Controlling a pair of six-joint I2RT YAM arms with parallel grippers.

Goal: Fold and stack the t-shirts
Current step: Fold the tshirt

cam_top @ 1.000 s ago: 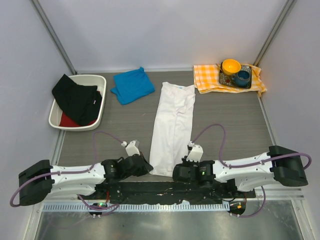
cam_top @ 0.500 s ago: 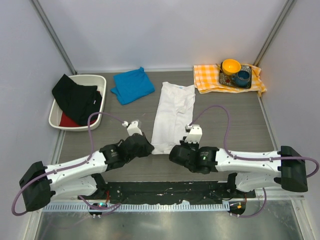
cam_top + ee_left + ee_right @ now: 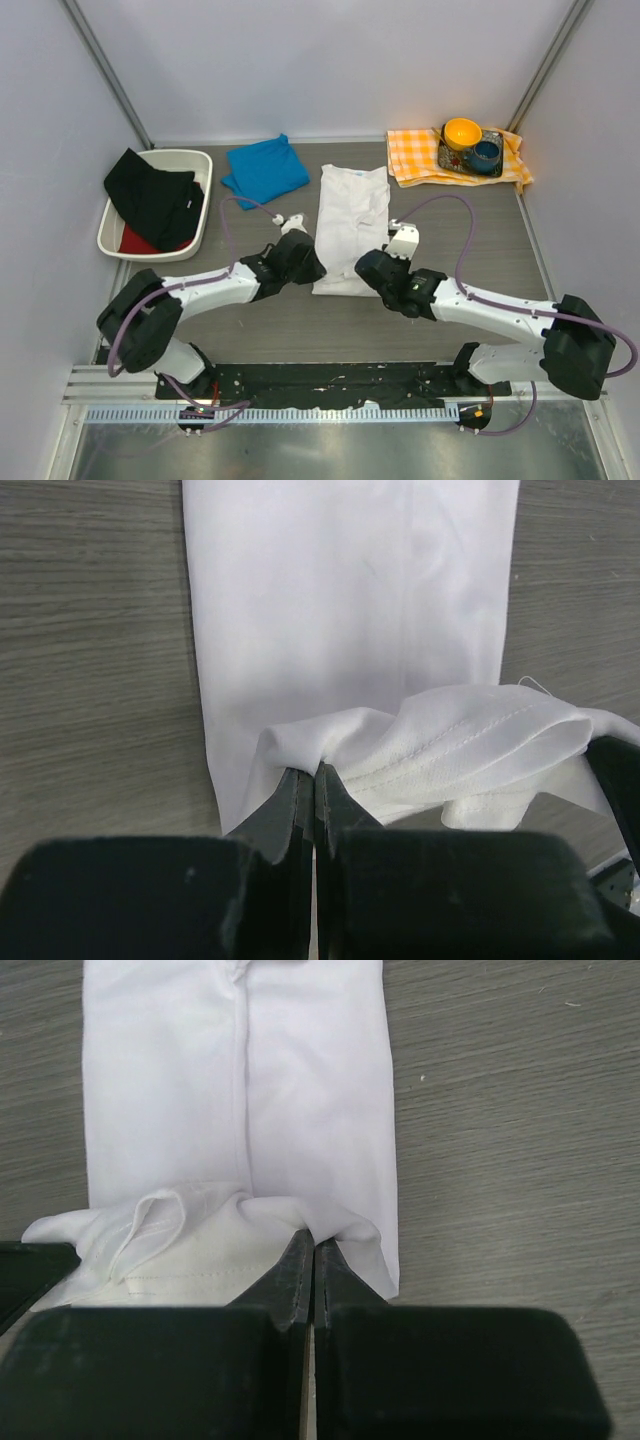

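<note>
We saw the white t-shirt [image 3: 350,215] lying on the table [image 3: 480,240], near the checked cloth [image 3: 415,160], on the left arm's side of it. It was folded into one long, thin strip. Most of it lay flat and smooth. The end farthest from the checked cloth was lifted up and bunched into soft folds, and we could see the stitched hem there. The left fingers [image 3: 308,785] were squeezed tight together with one corner of that end between them. The right fingers [image 3: 305,1255] were squeezed tight together too, on the other corner. The lifted end hung between the two, just over the flat part. The blue t-shirt [image 3: 265,170] lay in a small square, farther from the checked cloth than the white one, and the two shirts were not touching.
</note>
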